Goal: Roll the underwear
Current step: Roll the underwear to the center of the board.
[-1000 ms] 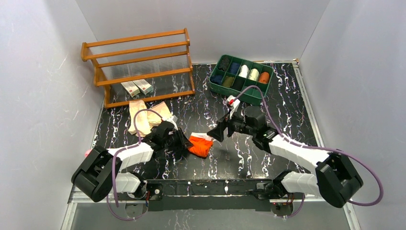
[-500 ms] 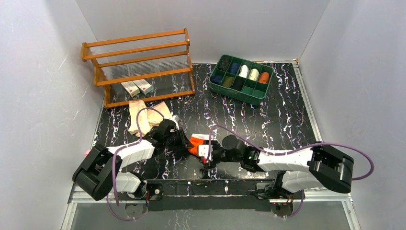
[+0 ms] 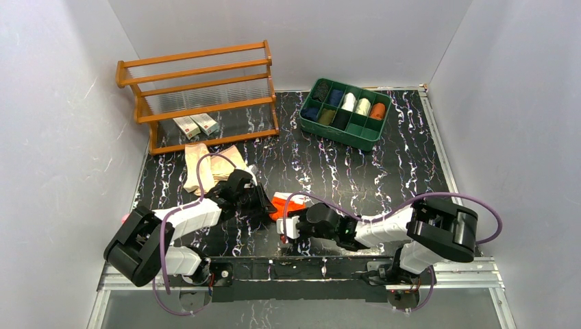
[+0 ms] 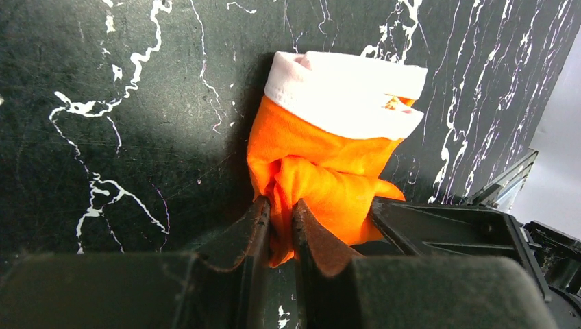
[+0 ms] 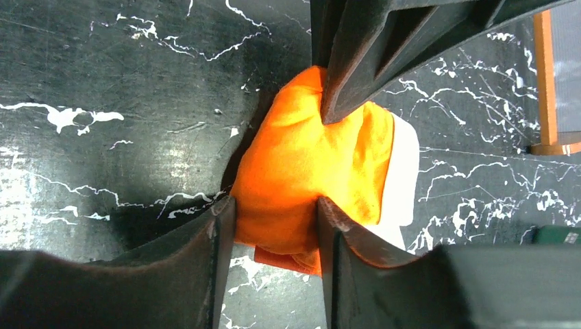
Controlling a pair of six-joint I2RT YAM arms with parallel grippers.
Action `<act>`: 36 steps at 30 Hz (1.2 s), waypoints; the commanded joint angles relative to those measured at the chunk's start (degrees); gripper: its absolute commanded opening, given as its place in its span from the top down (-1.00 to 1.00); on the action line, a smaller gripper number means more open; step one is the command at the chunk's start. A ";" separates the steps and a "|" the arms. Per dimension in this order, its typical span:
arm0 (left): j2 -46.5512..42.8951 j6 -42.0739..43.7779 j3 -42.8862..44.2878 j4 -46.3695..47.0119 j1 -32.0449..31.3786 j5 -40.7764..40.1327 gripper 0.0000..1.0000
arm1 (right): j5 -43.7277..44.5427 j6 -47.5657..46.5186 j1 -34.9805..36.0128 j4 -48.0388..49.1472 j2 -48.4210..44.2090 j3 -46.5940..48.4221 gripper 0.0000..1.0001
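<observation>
Left gripper (image 4: 281, 207): clamped on a fold of the orange underwear (image 4: 322, 164), likely anchoring it | right gripper (image 5: 274, 209): jaws pressing both sides of the bundle, probably to tighten the roll | garment: lower centre of top view, between the arms

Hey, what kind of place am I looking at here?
Probably a robot test cell in a lab, not a home: plain white walls box in a black marble-patterned tabletop, the white left arm and right arm are bolted at its near edge, and a green compartment tray holds cloth rolls.
</observation>
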 commanded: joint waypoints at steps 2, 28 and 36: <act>0.48 2.66 -0.30 -7.46 -0.32 -0.97 0.89 | 2.77 1.00 0.34 2.57 0.42 -2.60 0.07; -7.05 -2.63 -4.01 -4.42 1.52 -0.23 -0.21 | -18.48 23.02 -6.66 -1.72 3.49 3.02 0.92; -10.03 -8.71 -10.21 3.00 1.52 -0.13 -0.37 | -28.02 31.28 -13.32 5.77 4.69 -0.47 0.91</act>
